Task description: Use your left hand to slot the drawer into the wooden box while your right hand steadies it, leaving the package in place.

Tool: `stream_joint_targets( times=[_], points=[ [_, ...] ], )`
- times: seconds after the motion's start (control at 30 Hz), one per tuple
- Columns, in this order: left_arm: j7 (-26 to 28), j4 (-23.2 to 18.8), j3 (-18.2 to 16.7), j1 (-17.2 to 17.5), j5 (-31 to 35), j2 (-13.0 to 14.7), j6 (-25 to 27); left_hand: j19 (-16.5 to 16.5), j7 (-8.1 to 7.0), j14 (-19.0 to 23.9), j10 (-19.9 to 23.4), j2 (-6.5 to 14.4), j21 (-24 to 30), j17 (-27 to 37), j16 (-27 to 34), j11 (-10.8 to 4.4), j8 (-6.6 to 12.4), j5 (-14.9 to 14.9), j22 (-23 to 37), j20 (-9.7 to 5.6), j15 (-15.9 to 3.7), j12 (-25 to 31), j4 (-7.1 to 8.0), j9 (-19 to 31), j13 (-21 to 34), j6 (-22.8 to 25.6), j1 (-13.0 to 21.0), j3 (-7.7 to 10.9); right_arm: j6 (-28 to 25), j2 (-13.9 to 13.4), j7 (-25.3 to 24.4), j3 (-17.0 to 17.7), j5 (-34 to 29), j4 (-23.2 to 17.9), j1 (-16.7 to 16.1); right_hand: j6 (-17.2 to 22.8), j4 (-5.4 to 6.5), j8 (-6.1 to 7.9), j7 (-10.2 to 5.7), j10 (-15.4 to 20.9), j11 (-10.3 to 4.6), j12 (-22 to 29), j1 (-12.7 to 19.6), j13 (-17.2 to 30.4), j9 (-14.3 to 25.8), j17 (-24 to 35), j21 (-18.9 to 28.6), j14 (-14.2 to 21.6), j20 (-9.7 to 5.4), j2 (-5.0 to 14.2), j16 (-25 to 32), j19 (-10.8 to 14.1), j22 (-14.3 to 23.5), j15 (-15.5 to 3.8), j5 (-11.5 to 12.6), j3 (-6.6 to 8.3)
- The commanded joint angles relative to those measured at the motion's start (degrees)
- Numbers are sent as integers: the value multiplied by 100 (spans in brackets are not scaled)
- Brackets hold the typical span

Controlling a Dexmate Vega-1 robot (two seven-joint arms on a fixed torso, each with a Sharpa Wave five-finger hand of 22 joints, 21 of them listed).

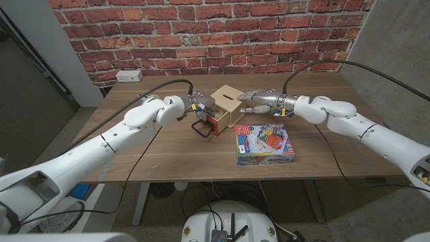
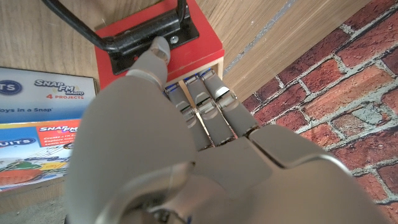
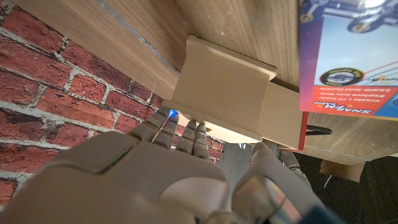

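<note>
The light wooden box (image 1: 228,102) stands mid-table. Its drawer, with a red front (image 1: 213,122) and a black handle (image 1: 201,128), sticks partway out to the near left. My left hand (image 1: 194,106) holds the drawer: the thumb presses the red front (image 2: 158,53) beside the handle (image 2: 134,38), and the fingers (image 2: 202,102) lie along the drawer's side. My right hand (image 1: 261,101) reaches in from the other side, its fingertips (image 3: 180,132) touching the box (image 3: 224,84). The colourful package (image 1: 264,143) lies flat in front of the box, apart from both hands.
A brick wall runs behind the table, with a white socket strip (image 1: 128,75) at the back left corner. Black cables hang from both arms. Bare tabletop (image 1: 148,151) extends on the left, with more at the right of the package.
</note>
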Motion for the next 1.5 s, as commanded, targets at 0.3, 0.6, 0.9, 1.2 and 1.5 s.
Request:
stream_joint_targets(
  times=[0.3,0.6,0.9,1.2,1.5],
  points=[
    [111,150,137,-115,176,-180,121,-16,20,-96,-161,79,-9,-2,8,-5,-32,56,19,-486,-383,-34,35,28,10,-143,-130,-19,105,85,-23,-97,0,215,161,47,17,33,-1,40,-4,16,-28,5,11,25,10,35,-446,261,20,106,9,-379,-8,53],
    [151,149,165,-124,237,-206,179,-72,45,-200,-306,33,-47,-19,-17,2,-65,70,9,-489,-360,-49,67,31,-3,-287,-260,-38,169,101,-39,-128,1,285,219,55,17,36,-7,46,-1,17,-26,5,11,28,8,42,-442,263,23,112,9,-390,-8,56],
    [139,119,195,-135,294,-219,203,-102,20,-332,-443,-35,-75,-34,-42,-19,-99,75,1,-486,-349,-64,86,31,-16,-434,-408,-57,187,90,-50,-130,11,303,227,69,14,41,-7,59,-12,20,-22,5,11,30,9,48,-443,264,24,129,9,-386,-7,62],
    [15,-52,165,-43,348,-156,308,-210,-21,-531,-711,-163,-155,-38,-47,-23,-134,83,-14,-489,-338,-78,101,21,-33,-675,-652,-94,226,91,-91,-136,5,328,233,64,10,37,-15,58,-14,17,-18,6,11,31,5,51,-441,264,23,136,10,-391,-7,68],
    [103,-165,89,72,363,-76,300,-338,-123,-790,-1126,-309,-248,-34,-44,-38,-202,104,-20,-490,-340,-98,78,-16,-40,-1164,-841,-104,252,110,-105,-150,1,360,252,65,6,37,-14,63,-27,17,-14,6,11,32,1,54,-439,263,23,139,10,-396,-8,74]
  ],
)
